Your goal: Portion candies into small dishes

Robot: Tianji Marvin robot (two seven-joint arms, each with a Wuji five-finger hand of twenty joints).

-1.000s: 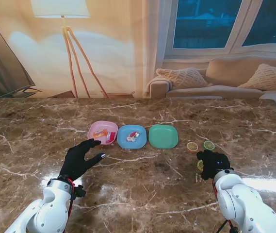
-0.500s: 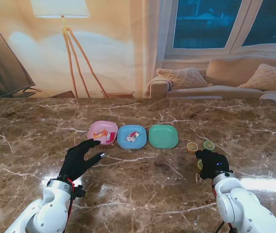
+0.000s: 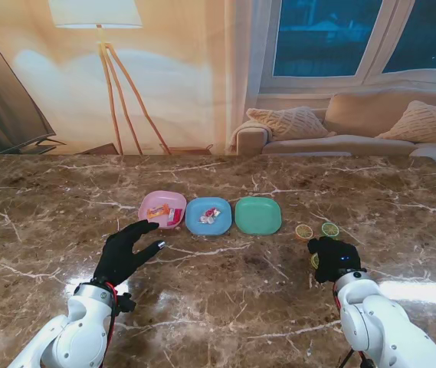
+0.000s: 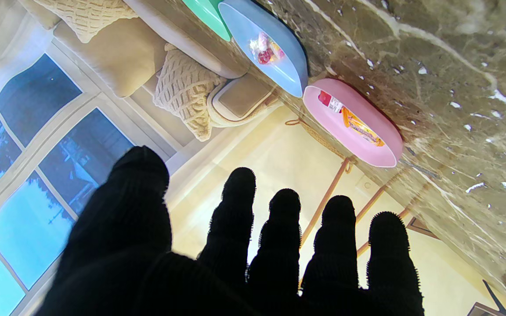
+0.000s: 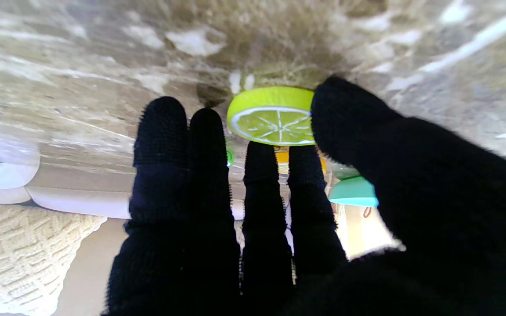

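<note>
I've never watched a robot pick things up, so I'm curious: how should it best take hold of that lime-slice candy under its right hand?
By its rim, I'd guess, coming from above. The lime-slice candy is a flat disc lying face-up on the marble table, so only its thin edge offers grip. The right hand already has its thumb at one side; fingers could pinch the opposite edge.

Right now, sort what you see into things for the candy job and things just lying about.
Job: square pink plastic dish and blue dish, both holding candies; empty green dish; lime-slice candies; right hand.
Lying about: wooden floor lamp, beige sofa.
</note>
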